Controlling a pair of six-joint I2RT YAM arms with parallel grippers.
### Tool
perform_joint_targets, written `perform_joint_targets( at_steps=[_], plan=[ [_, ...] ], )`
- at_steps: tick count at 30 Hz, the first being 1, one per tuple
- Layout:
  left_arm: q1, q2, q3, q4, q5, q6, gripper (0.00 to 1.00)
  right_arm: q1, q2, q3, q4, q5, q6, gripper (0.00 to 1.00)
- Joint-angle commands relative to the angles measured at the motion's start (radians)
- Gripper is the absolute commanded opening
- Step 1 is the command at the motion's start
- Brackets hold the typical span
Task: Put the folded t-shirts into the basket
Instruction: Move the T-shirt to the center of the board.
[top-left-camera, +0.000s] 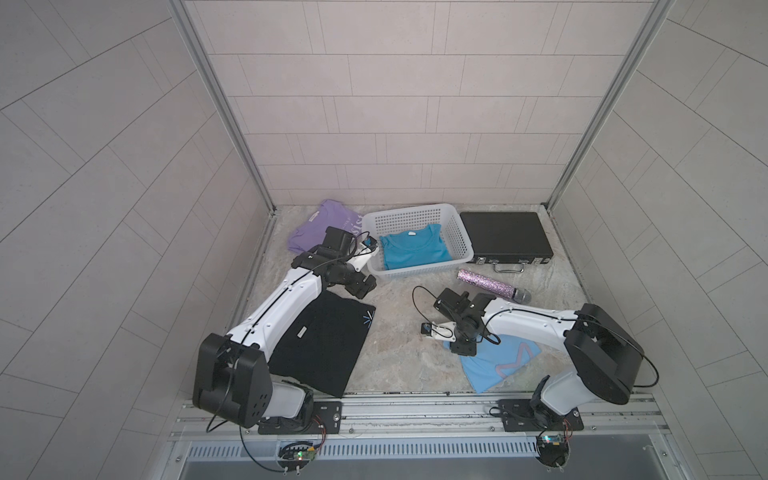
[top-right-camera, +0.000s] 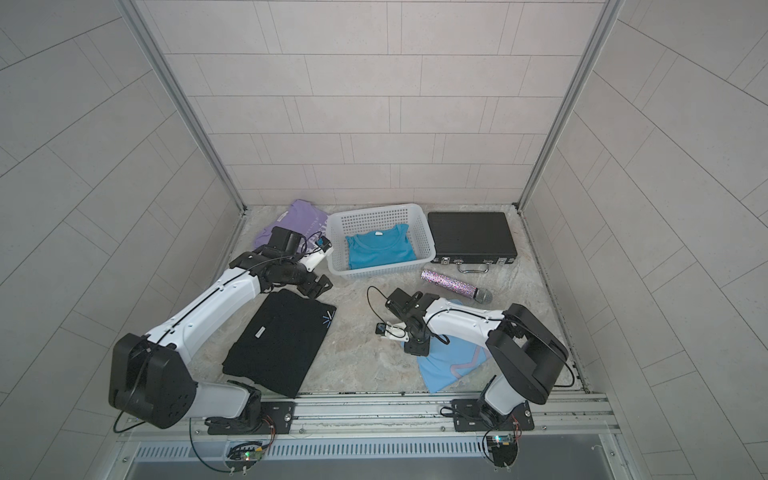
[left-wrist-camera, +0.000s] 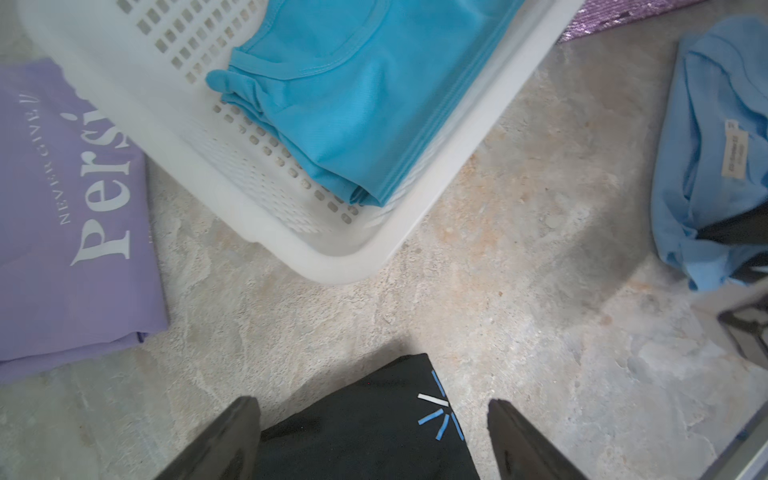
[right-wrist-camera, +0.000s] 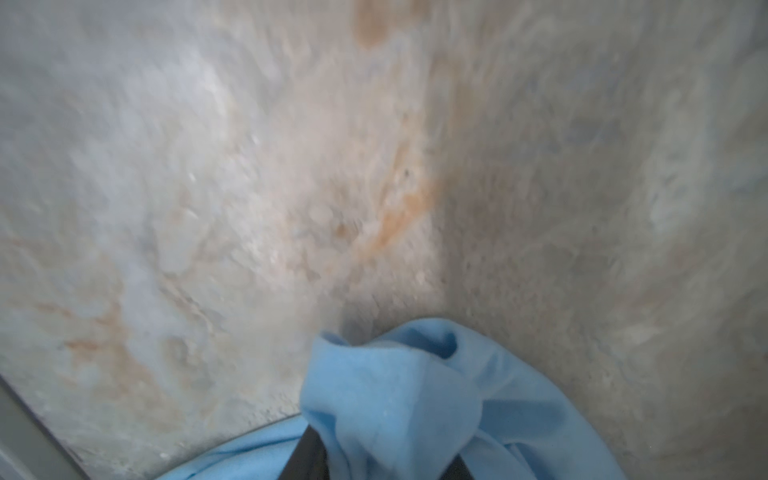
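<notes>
1 of the 4 shirts is in. The teal shirt (top-left-camera: 413, 249) lies flat inside the white basket (top-left-camera: 415, 268) at the back of the bench (top-left-camera: 399, 345). The other 3 are out on the bench. The lilac shirt (top-left-camera: 320, 224) lies just beside the basket on the left. The black shirt (top-left-camera: 320, 353) lies near the front, partly under the left arm. The light blue shirt (top-left-camera: 498, 365) lies at the front right, well apart from the basket.

The step in hand looks like the grab of the light blue shirt. The right pincer (right-wrist-camera: 386, 457) is down on the shirt's edge nearest the basket and pinches a bunch of cloth. In the right wrist view the cloth puffs up between the 2 dark fingers (right-wrist-camera: 312, 453). The rest of the shirt lies on the bench.

The left pincer (left-wrist-camera: 372, 403) is spread wide and holds nothing. It hangs above the corner of the black shirt that has the little star mark, near the basket's front corner.

I think the next move is to lift the light blue shirt, carry it over the rim and lay it on the teal one. The grip is on 1 edge only, so the shirt may hang down and come unfolded. It needs a high lift, and a path that keeps off the sparkly microphone (top-left-camera: 492, 286) and the black case (top-left-camera: 503, 235).
</notes>
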Motion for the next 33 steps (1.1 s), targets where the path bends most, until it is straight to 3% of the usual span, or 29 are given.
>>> perform_joint_targets(
  at_steps=[1, 7, 14, 16, 23, 28, 33],
  plan=[
    [0.075, -0.027, -0.001, 0.011, -0.025, -0.046, 0.87, 0.045, 0.043, 0.065, 0.03, -0.125, 0.102, 0.32],
    [0.223, -0.02, 0.025, -0.009, 0.026, -0.084, 0.87, 0.068, 0.14, 0.225, 0.134, -0.27, 0.23, 0.32],
    [0.245, -0.022, 0.021, -0.028, 0.065, -0.056, 0.91, 0.071, 0.25, 0.357, 0.293, -0.19, 0.46, 0.37],
    [0.245, -0.022, 0.018, -0.047, 0.111, -0.034, 0.95, 0.066, 0.249, 0.376, 0.281, -0.166, 0.47, 0.47],
    [0.243, -0.091, -0.073, -0.062, 0.291, 0.042, 1.0, 0.014, 0.086, 0.358, 0.149, -0.316, 0.367, 0.77],
    [0.21, -0.157, -0.181, -0.07, 0.5, 0.13, 0.94, -0.134, -0.098, 0.216, 0.127, -0.373, 0.28, 0.78],
    [0.039, -0.149, -0.253, -0.032, 0.452, 0.162, 0.93, -0.363, -0.22, 0.078, 0.118, -0.382, 0.207, 0.78]
  ],
)
